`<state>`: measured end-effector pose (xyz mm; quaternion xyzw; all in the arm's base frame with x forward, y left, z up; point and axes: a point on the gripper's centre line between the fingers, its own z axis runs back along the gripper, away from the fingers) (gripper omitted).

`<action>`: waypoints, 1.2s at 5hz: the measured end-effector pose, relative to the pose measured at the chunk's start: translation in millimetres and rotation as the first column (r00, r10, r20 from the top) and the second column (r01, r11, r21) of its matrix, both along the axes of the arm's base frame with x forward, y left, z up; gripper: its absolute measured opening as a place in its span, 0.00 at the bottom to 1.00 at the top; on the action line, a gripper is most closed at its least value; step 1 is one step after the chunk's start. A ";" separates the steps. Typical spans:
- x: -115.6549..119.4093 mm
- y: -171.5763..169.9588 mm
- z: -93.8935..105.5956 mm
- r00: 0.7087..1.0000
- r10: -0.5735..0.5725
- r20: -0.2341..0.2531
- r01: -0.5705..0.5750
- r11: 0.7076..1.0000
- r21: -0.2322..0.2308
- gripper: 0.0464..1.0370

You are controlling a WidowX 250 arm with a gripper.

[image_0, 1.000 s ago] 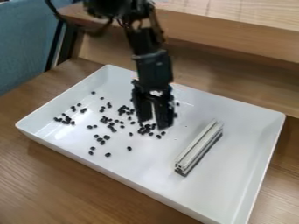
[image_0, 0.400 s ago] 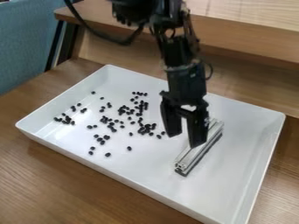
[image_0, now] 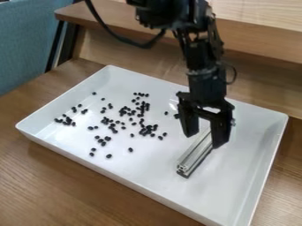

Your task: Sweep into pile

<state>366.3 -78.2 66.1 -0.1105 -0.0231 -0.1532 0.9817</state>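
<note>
The black gripper (image_0: 204, 139) hangs over the right half of the white tray, open, its two fingers parted around the upper part of a silver metal bar (image_0: 196, 155). Whether the fingers touch the bar I cannot tell. The bar lies at a slant in the tray, its near end toward the front and its far part hidden by the gripper. Small black beans (image_0: 113, 126) are scattered over the tray's left and middle, left of the bar, with a denser cluster near the middle.
The white tray (image_0: 126, 175) has raised walls and rests on a brown wooden table (image_0: 65, 187). Behind it is a wooden ledge (image_0: 259, 46). A blue chair or panel (image_0: 29, 39) stands at the upper left.
The gripper has moved right, from over the beans to over the metal bar. Beans it had covered now show; the bar has stayed in place.
</note>
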 end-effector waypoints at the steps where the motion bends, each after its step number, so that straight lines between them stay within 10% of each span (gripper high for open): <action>1: 7.9 5.2 -10.1 0.994 0.108 -0.023 -0.106 0.992 0.074 0.96; 3: 15.2 15.9 -21.1 0.988 0.156 -0.019 -0.151 0.977 0.152 0.93; 5: 3.2 5.6 -36.7 0.996 0.085 0.025 -0.086 0.994 0.070 0.37; 6: 2.9 8.4 -37.7 0.997 0.065 0.028 -0.067 0.995 0.070 0.36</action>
